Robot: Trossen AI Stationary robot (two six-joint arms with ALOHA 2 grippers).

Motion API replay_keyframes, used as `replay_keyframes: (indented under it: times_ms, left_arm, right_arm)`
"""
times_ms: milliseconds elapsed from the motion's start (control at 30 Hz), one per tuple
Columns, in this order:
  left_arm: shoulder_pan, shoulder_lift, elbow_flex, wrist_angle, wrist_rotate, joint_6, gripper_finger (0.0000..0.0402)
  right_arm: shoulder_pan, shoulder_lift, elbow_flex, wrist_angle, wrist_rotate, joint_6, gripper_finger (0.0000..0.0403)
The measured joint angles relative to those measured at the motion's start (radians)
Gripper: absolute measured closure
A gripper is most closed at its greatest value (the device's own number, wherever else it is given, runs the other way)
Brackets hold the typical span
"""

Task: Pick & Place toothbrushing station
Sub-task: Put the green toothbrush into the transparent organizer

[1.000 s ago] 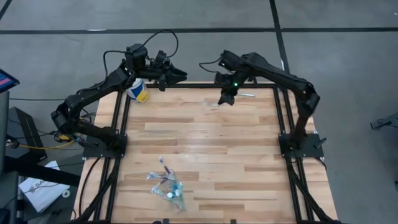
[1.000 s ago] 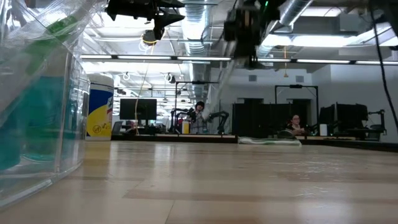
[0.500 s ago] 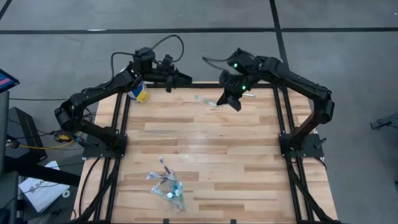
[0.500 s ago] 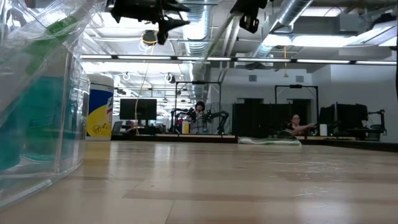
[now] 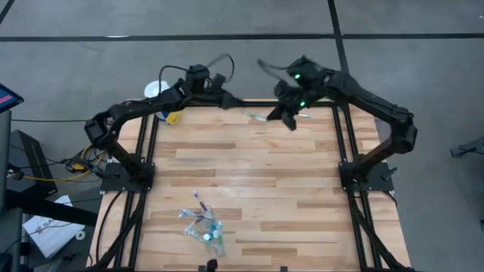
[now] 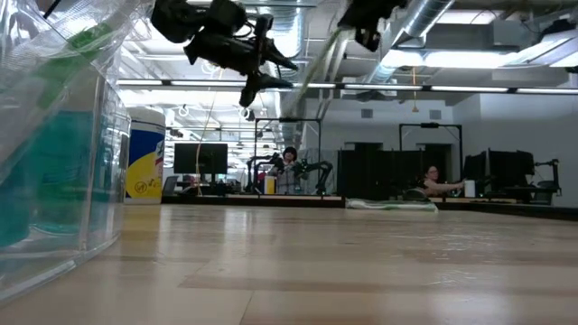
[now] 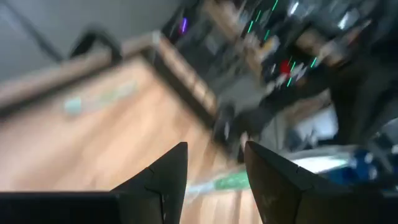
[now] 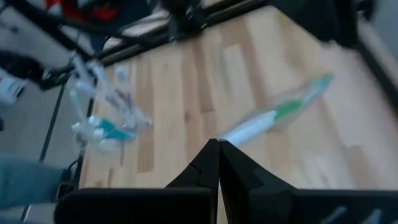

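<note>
Wood-plank desk (image 5: 249, 181); clear holder (image 5: 204, 225) with toothbrushes and tubes near-left, one toothbrush (image 5: 255, 116) far. Left tool (image 5: 236, 102) apart, empty; right tool (image 5: 290, 121) together.

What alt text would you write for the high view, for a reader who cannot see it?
Seen from above, two dark arms reach over the far edge of a wooden table: the left gripper open, the right gripper shut on a toothbrush. A clear holder with tubes lies near the front edge.
</note>
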Motion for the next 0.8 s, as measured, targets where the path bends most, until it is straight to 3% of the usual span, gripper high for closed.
replay_keyframes:
  times_ms: [100,233,400,600,800]
  left_arm:
    - [0.045,-0.003,0.000,0.170,0.000,-0.082,0.0247]
    - [0.112,-0.008,0.000,0.536,-0.018,-0.315,0.0247]
    - [0.176,-0.009,0.001,0.876,-0.136,-0.568,0.0247]
    - [0.200,-0.009,0.001,0.928,-0.140,-0.700,0.0247]
    - [0.195,-0.009,0.001,0.931,-0.140,-0.738,0.0247]
  right_arm:
    - [-0.041,-0.054,-0.001,0.023,0.008,0.021,0.0403]
    - [-0.073,-0.103,0.000,0.152,0.037,0.091,0.0403]
    - [-0.075,-0.125,0.001,0.448,0.185,0.138,0.0403]
    - [-0.017,-0.087,0.001,0.651,0.381,-0.017,0.0403]
    - [0.037,0.002,0.066,0.642,0.425,-0.141,0.0403]
